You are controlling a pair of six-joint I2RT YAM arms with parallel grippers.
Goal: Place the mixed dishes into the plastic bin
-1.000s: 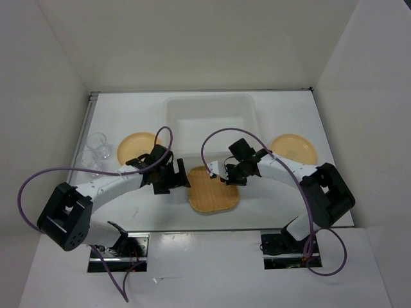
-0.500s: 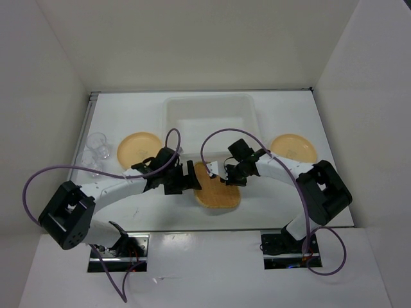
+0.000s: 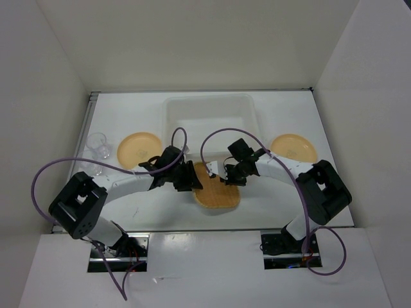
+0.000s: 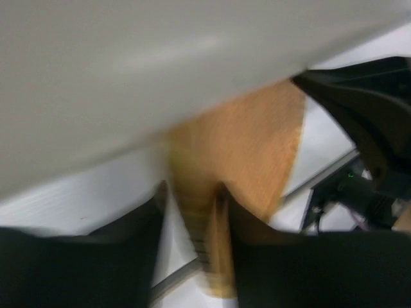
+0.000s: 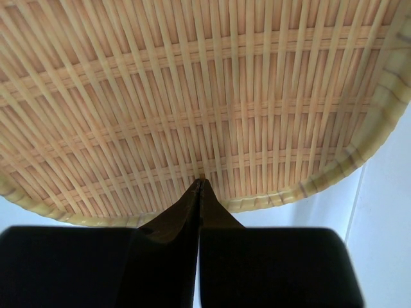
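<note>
Left gripper [image 4: 191, 212]: jaws stood either side of the woven plate [image 4: 250, 147] at its left rim. There was a gap on one side and the wrist view was blurred, so I could not tell if it had actually bitten.

Right gripper [image 5: 200, 186]: fully closed, holding nothing, with its tips together on the weave just inside the plate's rim.

The plate sat on the table [image 3: 282, 199] at front centre, between the two arms and just in front of the plastic bin [image 3: 168, 115].

Handling, my read:
- The woven plate is probably light and stiff, and the ribbed weave should give the pads decent friction.
- The thin raised rim is the only real purchase. Pinch across it, one finger under and one over.
- A shallow bite would likely let the plate pivot and droop, so go deep on the rim.
- The two round plates [image 3: 138, 149] [image 3: 294, 147] look smoother and likely slicker. Same rim pinch applies.
- The glass cups [image 3: 97, 146] at far left are fragile and slippery. Take them by the wall and set them down rather than dropping them.

The bin showed no dish inside in the top view. It is wider than any plate, so flat entry should fit.
</note>
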